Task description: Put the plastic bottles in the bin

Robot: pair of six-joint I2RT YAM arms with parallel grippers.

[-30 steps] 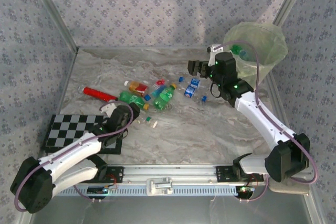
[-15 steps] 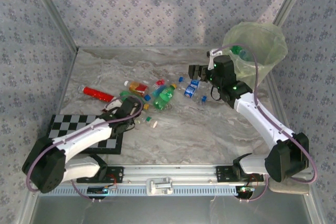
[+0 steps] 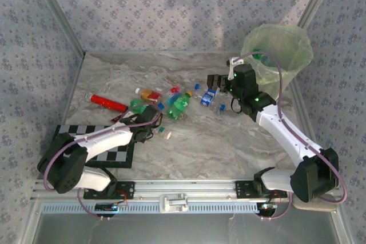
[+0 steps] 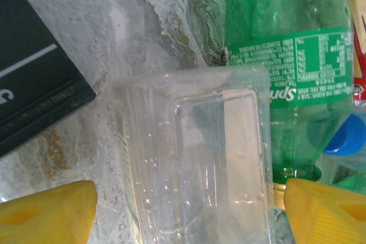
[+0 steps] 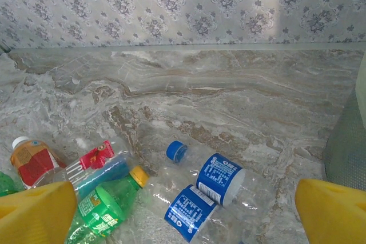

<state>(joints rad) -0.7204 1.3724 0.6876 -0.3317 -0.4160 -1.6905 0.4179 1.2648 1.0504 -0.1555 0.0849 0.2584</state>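
Note:
Plastic bottles lie scattered mid-table: a red one (image 3: pixel 108 102), green ones (image 3: pixel 179 106) and clear blue-labelled ones (image 3: pixel 209 98). My left gripper (image 3: pixel 150 118) is open at the left end of the cluster. In the left wrist view its yellow fingertips (image 4: pixel 48 210) straddle a clear squarish bottle (image 4: pixel 194 158), with a gap on the left; a green bottle (image 4: pixel 286 55) lies alongside. My right gripper (image 3: pixel 215 81) hangs open above two blue-labelled bottles (image 5: pixel 220 178) and a blue cap (image 5: pixel 176 151). The bin (image 3: pixel 278 50), lined with a pale green bag, stands at the far right.
The black-and-white checkerboard (image 3: pixel 86 135) lies under the left arm; its dark edge (image 4: pixel 34 84) is close to the clear bottle. Capped bottles lie near the left gripper. A green bottle with a yellow cap (image 5: pixel 106 204) and an orange one (image 5: pixel 31 158) lie left of the right gripper.
My left arm has lowered its gripper at the left end of the bottle cluster. The right gripper has dropped slightly toward the blue-labelled bottles.

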